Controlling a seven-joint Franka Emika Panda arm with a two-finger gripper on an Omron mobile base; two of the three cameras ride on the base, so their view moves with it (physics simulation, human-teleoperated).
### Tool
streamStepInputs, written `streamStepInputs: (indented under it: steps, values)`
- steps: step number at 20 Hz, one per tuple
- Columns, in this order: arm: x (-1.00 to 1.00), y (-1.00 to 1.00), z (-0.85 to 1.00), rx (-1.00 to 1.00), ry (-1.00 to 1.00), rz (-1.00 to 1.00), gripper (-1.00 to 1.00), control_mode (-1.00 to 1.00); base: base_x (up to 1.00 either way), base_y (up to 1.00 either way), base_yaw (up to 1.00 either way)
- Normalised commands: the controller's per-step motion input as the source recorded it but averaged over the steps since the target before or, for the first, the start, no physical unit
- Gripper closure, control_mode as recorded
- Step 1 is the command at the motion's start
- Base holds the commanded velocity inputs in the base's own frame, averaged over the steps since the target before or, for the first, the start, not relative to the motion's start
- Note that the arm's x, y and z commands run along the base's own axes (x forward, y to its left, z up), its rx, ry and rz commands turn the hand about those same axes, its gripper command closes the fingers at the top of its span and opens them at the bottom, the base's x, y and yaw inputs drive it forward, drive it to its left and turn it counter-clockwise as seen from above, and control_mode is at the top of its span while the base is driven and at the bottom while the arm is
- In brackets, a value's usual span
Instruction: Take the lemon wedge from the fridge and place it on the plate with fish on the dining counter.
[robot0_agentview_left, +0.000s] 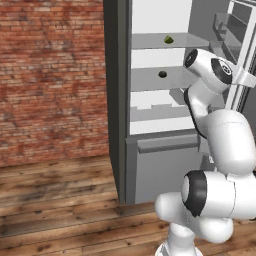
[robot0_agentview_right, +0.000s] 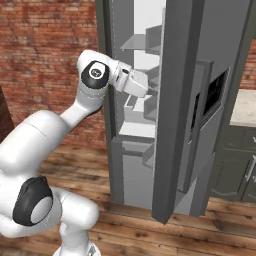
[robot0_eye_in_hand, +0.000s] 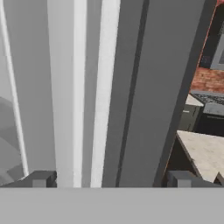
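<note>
Fridge (robot0_agentview_left: 150, 165) door open. Fingers (robot0_eye_in_hand: 111, 179) spread wide, nothing between them, facing the grey door edge (white interior wall to one side). Lemon wedge (robot0_agentview_left: 168, 38) on an upper glass shelf — well apart from the fingers; small dark round item (robot0_agentview_left: 162, 74) one shelf lower.

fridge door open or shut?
Open: the fridge shows its white interior, with the lemon wedge on an upper shelf.
</note>
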Motion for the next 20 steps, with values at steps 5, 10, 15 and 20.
streamStepInputs:
  steps: [5,10,15,20]
  values:
    - [-0.70,-1.00,-0.08,0.00,0.00,-0.23,-1.00,-1.00,0.00,0.00,0.00]
    - [-0.73,-1.00,-0.11,0.00,0.00,-0.23,-1.00,-1.00,0.00,0.00,0.00]
    - [-0.89,-0.68,-0.01,0.00,-0.05,-0.12,-1.00,-1.00,0.00,0.00,0.00]
    - [-0.79,0.82,0.32,0.00,-0.01,0.00,-1.00,-1.00,0.00,0.00,0.00]
